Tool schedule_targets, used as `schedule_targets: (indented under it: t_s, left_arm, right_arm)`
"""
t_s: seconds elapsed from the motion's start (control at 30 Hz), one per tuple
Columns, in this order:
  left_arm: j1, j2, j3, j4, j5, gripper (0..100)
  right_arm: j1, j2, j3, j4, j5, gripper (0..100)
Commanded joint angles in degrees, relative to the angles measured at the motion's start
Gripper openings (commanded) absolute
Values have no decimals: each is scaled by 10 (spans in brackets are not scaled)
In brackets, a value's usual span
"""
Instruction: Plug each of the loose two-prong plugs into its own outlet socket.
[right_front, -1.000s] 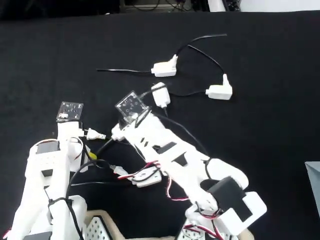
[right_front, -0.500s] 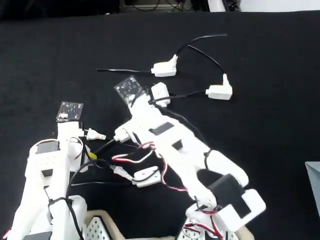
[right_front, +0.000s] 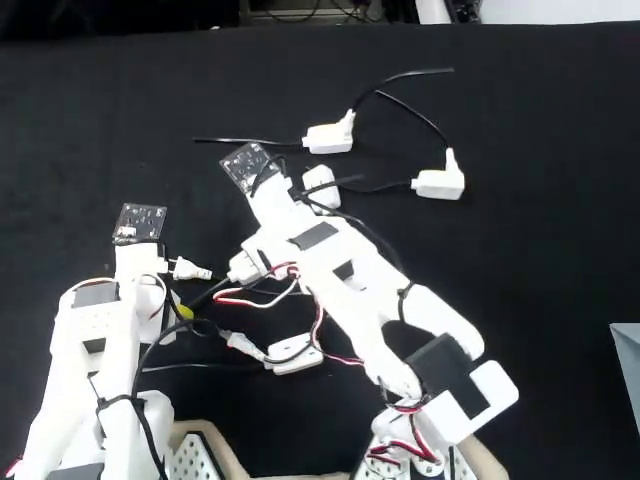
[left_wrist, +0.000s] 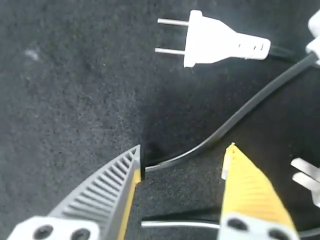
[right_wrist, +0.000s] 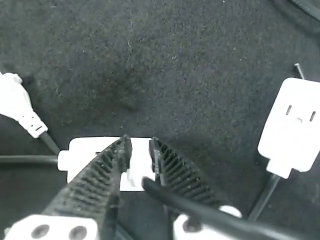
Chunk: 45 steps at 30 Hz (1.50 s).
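**Left hand** (left_wrist: 182, 150): fingers partly open, holding nothing, low over the bench (left_wrist: 75, 75). A white plug (left_wrist: 215, 40) lies ahead of the fingertips and apart from them, with both prongs bare. A black cable (left_wrist: 235, 120) runs back into the gap between the fingers.

**Right hand** (right_wrist: 139, 142): fingers drawn narrow with only a slim gap, gripping nothing that I can make out. The tips sit just over a white socket (right_wrist: 80, 155) lying flat beneath them. A second socket (right_wrist: 292, 122), slots up, lies off to one side, well apart. A black lead (right_wrist: 190, 202) crosses one finger of this hand.

**Hazards, as I judge them:**
- If I close the left hand where it sits, it would pinch the cable rather than the plug body. A pull would then drag the white socket that the cable runs to.
- The right hand's gap looks too slim to straddle the socket, so pressing down may skate it across the cloth.
- The lead over the finger may snag and drag its socket along as I move that arm
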Motion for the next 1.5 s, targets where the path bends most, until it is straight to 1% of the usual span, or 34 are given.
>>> schedule_targets:
  t_s: [0.0, 0.07, 0.17, 0.37, 0.47, 0.53, 0.63, 0.73, 0.87, 0.97, 1.0, 1.13, 1.47]
  left_arm:
    - [-4, -10, -2, -14, 1, 264]
    - [-4, -10, -2, -14, 1, 264]
    - [-4, -10, -2, -14, 1, 264]
    - [-4, -10, -2, -14, 1, 264]
    - [-3, -10, -2, -14, 1, 264]
    - [-3, -10, -2, -14, 1, 264]
    - [-2, -10, -2, -14, 1, 264]
    - [-2, -10, -2, -14, 1, 264]
    - [-2, -10, -2, -14, 1, 264]
    - [-3, -10, -2, -14, 1, 264]
    - [-3, -10, -2, -14, 1, 264]
    - [-3, -9, -2, -14, 1, 264]
    - [-3, -8, -2, -14, 1, 264]
  right_arm:
    - [-3, -16, 6, 20, -5, 11]
    - [-3, -45, 6, 20, -9, 11]
    - [-3, -86, 3, 5, -61, 11]
    - [0, -126, 42, -115, -168, 11]
    - [0, -141, 64, -170, -200, 11]
    - [1, -153, 76, -197, -207, 11]
    - [2, -158, 87, -225, -207, 11]
    - [25, -147, 84, -241, -205, 11]
    - [69, -101, 62, -251, -204, 11]
    - [78, -60, 42, -251, -200, 11]
    - [78, -48, 36, -247, -185, 11]
    - [77, -2, 2, -200, -132, 11]
    - [76, 126, -124, -77, -85, 12]
